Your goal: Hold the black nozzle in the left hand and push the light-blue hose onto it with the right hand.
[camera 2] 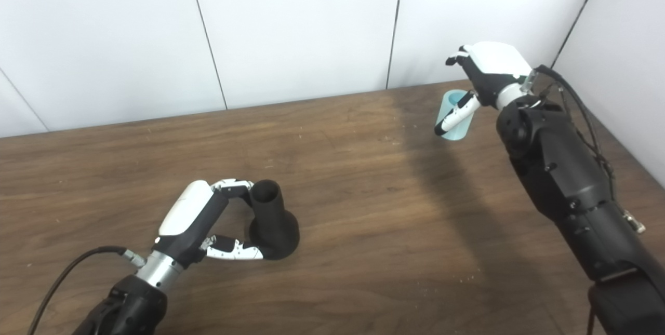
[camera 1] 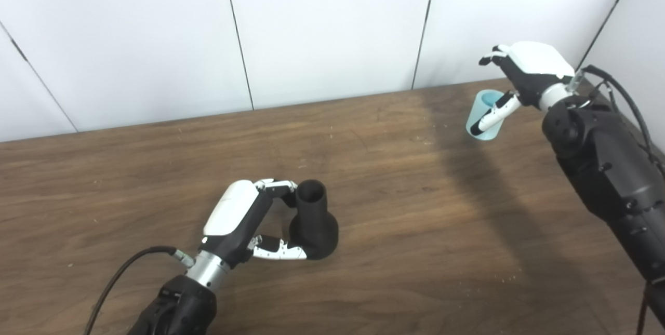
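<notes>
**Nozzle gripped low, hose far off at upper right**

Low and left of centre, the left hand (camera 1: 244, 223) grasps the black nozzle (camera 1: 313, 220), which stands upright on the wooden table (camera 1: 395, 179), its open mouth facing up and dark inside. At the upper right, the right hand (camera 1: 524, 72) is open at the light-blue hose (camera 1: 480, 117), a short tube tilted so its hollow bore shows. The two pieces sit well apart.
</notes>
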You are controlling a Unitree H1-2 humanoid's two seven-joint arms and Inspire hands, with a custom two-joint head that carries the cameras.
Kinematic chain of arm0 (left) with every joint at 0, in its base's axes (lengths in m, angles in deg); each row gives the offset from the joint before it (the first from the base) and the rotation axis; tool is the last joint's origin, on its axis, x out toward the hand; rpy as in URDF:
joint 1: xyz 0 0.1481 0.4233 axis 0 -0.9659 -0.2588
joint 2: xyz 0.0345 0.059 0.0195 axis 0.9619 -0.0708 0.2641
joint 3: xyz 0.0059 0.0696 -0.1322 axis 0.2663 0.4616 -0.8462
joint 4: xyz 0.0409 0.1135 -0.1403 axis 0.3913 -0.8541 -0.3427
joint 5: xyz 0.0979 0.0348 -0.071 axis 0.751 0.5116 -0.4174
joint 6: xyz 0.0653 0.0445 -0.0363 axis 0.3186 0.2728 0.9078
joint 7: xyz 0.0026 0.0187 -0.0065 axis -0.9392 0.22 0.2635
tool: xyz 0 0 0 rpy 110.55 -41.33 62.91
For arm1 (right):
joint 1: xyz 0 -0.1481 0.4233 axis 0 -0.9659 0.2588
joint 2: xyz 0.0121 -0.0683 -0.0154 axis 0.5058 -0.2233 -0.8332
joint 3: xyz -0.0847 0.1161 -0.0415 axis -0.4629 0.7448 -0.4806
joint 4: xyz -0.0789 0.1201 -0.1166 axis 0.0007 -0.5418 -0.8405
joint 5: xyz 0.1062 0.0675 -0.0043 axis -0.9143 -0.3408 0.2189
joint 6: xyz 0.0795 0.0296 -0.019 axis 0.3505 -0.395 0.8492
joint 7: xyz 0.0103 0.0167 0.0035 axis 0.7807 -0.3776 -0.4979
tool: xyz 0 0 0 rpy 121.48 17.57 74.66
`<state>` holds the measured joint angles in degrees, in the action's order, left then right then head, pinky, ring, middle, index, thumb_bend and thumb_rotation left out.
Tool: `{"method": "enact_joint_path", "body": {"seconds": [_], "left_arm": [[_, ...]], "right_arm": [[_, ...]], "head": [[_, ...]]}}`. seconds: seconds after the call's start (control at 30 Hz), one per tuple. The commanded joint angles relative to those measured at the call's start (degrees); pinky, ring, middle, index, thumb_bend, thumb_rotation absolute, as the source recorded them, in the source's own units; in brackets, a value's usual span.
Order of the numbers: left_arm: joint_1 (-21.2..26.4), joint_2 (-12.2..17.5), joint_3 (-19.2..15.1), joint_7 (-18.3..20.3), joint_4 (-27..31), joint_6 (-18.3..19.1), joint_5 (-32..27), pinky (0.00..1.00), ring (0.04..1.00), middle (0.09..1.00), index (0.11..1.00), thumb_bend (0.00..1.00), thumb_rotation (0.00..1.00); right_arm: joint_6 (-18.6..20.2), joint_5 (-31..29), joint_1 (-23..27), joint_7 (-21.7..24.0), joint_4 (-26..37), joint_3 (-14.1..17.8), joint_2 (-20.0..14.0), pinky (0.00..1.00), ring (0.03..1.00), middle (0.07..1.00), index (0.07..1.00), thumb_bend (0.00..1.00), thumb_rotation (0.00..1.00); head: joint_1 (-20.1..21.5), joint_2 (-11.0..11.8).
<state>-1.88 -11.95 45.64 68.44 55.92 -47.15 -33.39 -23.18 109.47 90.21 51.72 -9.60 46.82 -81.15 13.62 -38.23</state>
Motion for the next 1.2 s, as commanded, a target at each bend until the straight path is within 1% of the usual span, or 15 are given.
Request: {"method": "enact_joint_path", "body": {"seconds": [0.0,0.07,0.23,0.37,0.4,0.53,0.9,1.03,1.17], "left_arm": [[-1.98,1.70,1.58,4.38,-2.14,3.10,3.93,0.80,0.597,0.505,0.473,0.52,0.00],[-2.03,1.67,1.58,4.43,-2.03,3.18,3.88,0.80,0.598,0.505,0.473,0.52,0.00],[-2.26,1.49,1.76,4.40,-2.13,3.20,3.91,0.80,0.601,0.507,0.471,0.52,0.00],[-2.32,1.33,1.92,4.60,-2.03,3.44,3.92,0.80,0.601,0.510,0.469,0.52,0.00],[-2.32,1.32,1.93,4.63,-2.00,3.48,3.91,0.80,0.601,0.510,0.469,0.52,0.00],[-2.19,1.54,1.80,4.98,-1.88,3.55,3.53,0.80,0.601,0.510,0.469,0.52,0.00],[-2.29,1.59,1.84,5.10,-1.86,3.59,3.62,0.81,0.601,0.511,0.469,0.52,0.00],[-2.25,1.55,1.82,5.32,-1.47,3.83,3.54,0.81,0.601,0.512,0.468,0.52,0.00],[-2.36,1.51,1.78,5.42,-1.35,3.91,3.51,0.80,0.599,0.512,0.468,0.52,0.00]], "right_arm": [[-0.98,1.12,3.42,-1.59,0.42,0.12,-2.29,0.95,0.933,0.942,0.838,1.00,0.33],[-0.89,1.17,3.72,-1.33,0.01,-0.32,-2.43,0.93,0.929,0.936,0.838,1.00,0.33],[-0.74,2.19,4.49,-0.96,-2.12,-1.60,-2.97,0.90,0.926,0.935,0.839,1.00,0.34],[0.09,2.29,4.66,-0.71,-2.62,-1.47,-2.92,0.89,0.925,0.935,0.840,1.00,0.34],[0.21,2.20,4.67,-0.68,-2.64,-1.39,-2.90,0.89,0.925,0.935,0.840,1.00,0.34],[-0.35,0.62,4.80,-2.92,-5.06,-0.53,-2.01,0.91,0.926,0.935,0.837,1.00,0.34],[-0.32,-0.22,4.36,-4.00,-5.68,-0.82,-1.94,0.93,0.926,0.928,0.835,1.00,0.33],[0.00,-0.42,4.22,-3.99,-5.88,-0.91,-1.95,0.89,0.914,0.923,0.834,1.00,0.33],[0.01,-0.45,4.37,-4.22,-7.05,-1.25,-1.74,0.82,0.887,0.920,0.832,1.00,0.32]], "head": [[-0.02,-0.12],[-0.02,-0.13],[-0.04,-0.15],[-0.07,-0.24],[-0.07,-0.24],[-0.10,-0.31],[-0.27,-0.42],[-0.35,-0.59],[-0.50,-0.76]]}}
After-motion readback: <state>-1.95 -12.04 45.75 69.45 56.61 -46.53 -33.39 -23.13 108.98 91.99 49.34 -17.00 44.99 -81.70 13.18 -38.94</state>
